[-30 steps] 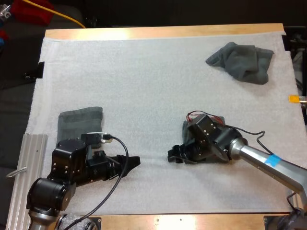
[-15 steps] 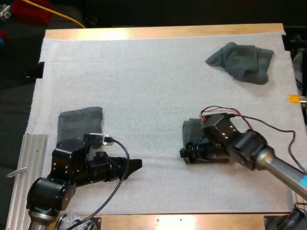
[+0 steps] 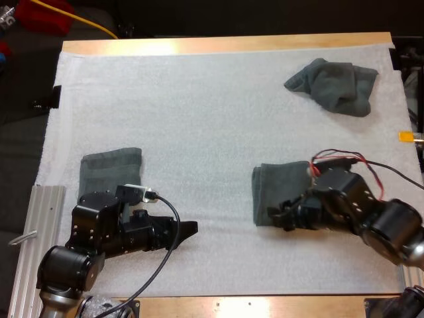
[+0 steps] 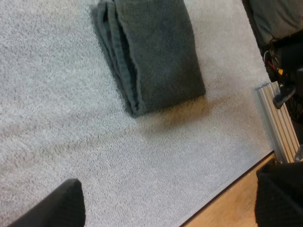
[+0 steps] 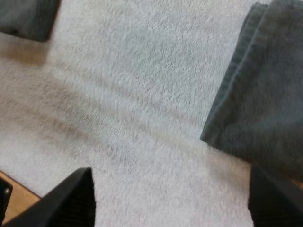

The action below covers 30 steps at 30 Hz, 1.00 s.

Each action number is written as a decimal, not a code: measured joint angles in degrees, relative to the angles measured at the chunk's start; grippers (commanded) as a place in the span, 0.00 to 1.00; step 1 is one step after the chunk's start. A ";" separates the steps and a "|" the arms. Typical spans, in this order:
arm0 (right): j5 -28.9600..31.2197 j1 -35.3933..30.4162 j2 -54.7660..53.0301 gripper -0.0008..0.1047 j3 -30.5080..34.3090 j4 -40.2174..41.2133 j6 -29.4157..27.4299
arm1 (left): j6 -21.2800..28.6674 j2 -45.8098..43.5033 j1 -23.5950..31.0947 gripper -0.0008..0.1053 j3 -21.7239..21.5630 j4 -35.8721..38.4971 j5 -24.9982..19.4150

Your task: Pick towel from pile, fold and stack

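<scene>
Wooden counter (image 3: 225, 45) under a white mat (image 3: 199, 112), dark room beyond.
Glare on the wood at 12 o'clock; yellow cable (image 3: 86, 22) and red object (image 3: 43, 16) at 11, orange mark (image 3: 405, 136) at 3, ribbed metal rail (image 3: 33, 218) at 8.

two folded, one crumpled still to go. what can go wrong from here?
1. The right gripper hangs open, high over the middle folded towel; if lowered, a finger may catch it and pull the fold open.
2. That towel lies apart from the left folded towel, not stacked; carrying it across may undo its layers.
3. The crumpled towel sits near the far right corner of the white mat; a grab there may take just one flap.
</scene>
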 measured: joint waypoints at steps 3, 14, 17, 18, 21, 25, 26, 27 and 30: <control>0.00 0.00 -3.04 0.75 0.00 1.54 0.00 | 0.11 0.00 0.00 0.68 0.00 -0.32 0.00; 3.04 0.00 -11.36 0.75 0.00 4.42 0.00 | 0.10 0.09 0.00 0.68 0.00 -2.02 0.00; 4.17 0.00 -12.48 0.75 0.00 4.44 0.00 | 0.14 1.32 0.00 0.68 0.00 -3.24 0.00; 4.40 0.00 -12.63 0.75 0.00 4.44 0.00 | 0.14 2.10 0.00 0.68 0.00 -3.43 0.00; 4.76 0.00 -12.66 0.75 0.00 4.53 0.00 | 0.14 5.68 0.00 0.68 0.00 -5.04 0.00; 4.92 0.00 -12.66 0.75 0.00 4.62 0.00 | 0.14 8.78 -0.77 0.68 0.00 -6.98 0.00; 4.95 0.00 -12.66 0.75 0.00 4.69 0.00 | 0.07 9.47 -1.54 0.68 0.00 -7.68 0.00; 5.09 0.00 -12.66 0.75 0.00 4.67 0.00 | -0.30 10.77 -3.03 0.68 0.00 -9.37 -0.06; 5.09 0.00 -12.66 0.75 0.00 4.67 0.00 | -2.16 14.48 -7.19 0.68 0.06 -13.93 -2.51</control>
